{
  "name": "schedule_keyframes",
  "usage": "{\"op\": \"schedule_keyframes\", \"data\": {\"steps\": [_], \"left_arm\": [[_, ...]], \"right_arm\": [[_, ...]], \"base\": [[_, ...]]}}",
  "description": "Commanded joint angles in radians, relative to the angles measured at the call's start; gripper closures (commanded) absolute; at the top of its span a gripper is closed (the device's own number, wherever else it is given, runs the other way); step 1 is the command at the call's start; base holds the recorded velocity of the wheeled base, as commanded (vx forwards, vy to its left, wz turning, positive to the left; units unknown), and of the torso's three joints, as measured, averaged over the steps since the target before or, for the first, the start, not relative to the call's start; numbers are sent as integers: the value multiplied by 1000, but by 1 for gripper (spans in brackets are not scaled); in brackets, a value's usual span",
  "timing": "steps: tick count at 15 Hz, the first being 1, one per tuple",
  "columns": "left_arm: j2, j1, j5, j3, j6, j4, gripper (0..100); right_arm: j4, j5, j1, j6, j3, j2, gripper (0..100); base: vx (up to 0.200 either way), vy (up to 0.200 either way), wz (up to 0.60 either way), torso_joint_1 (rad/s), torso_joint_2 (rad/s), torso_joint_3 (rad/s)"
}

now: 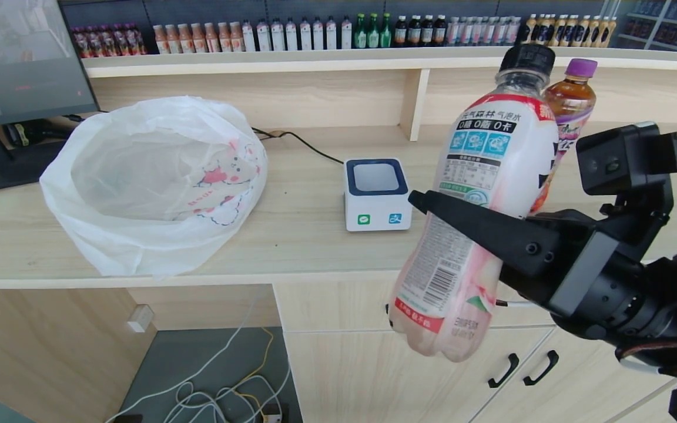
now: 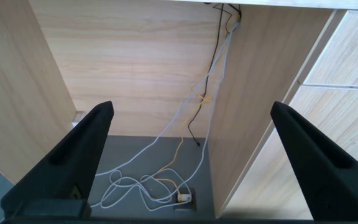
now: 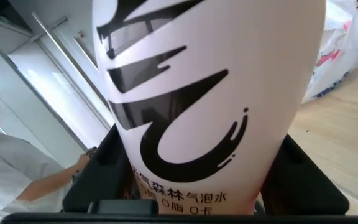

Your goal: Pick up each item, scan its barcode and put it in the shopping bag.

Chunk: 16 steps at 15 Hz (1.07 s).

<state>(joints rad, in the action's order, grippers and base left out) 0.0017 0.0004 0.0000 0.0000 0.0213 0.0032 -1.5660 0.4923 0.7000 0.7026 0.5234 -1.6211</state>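
The right claw (image 1: 476,214) is clamped on the pink sparkling water bottle (image 1: 479,176), gripping it about the middle of its label, with one black finger lying across the near side. The bottle hangs in the air at the right of the scene, above the near edge of the bench (image 1: 303,247). It is tilted, its black cap up and farther away and its base down and nearer, and a barcode shows low on the label. From the wrist, the bottle (image 3: 210,93) stands between the fingers. The white scanner (image 1: 376,194) sits on the bench just left of the bottle, its window facing up. Well to the left, the shopping bag (image 1: 156,182) rests open on the bench. A tea bottle with a purple cap (image 1: 570,106) stands behind the held bottle. The left claw (image 2: 192,109) hangs below the bench with its fingers spread wide apart and nothing between them, above loose cables (image 2: 148,186) on the floor.
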Motion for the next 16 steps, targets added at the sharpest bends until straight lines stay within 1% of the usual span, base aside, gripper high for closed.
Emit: {"op": "schedule_keyframes", "data": {"steps": [1,2,5,7,8,10,16], "left_arm": [[0,0,0,0,0,0,0],[0,0,0,0,0,0,0],[0,1,0,0,0,0,0],[0,0,0,0,0,0,0],[0,1,0,0,0,0,0],[0,1,0,0,0,0,0],[0,0,0,0,0,0,0]], "right_arm": [[-5,0,7,2,1,-46,100],[-5,0,39,80,9,-31,100],[-5,0,61,92,20,-26,100],[-5,0,73,121,35,-23,100],[-5,0,82,150,66,-23,100],[-5,0,95,169,95,-28,100],[-5,0,111,175,106,-28,100]], "base": [[0,0,0,0,0,0],[0,0,0,0,0,0],[0,0,0,0,0,0],[0,0,0,0,0,0],[0,0,0,0,0,0],[0,0,0,0,0,0],[0,0,0,0,0,0]]}}
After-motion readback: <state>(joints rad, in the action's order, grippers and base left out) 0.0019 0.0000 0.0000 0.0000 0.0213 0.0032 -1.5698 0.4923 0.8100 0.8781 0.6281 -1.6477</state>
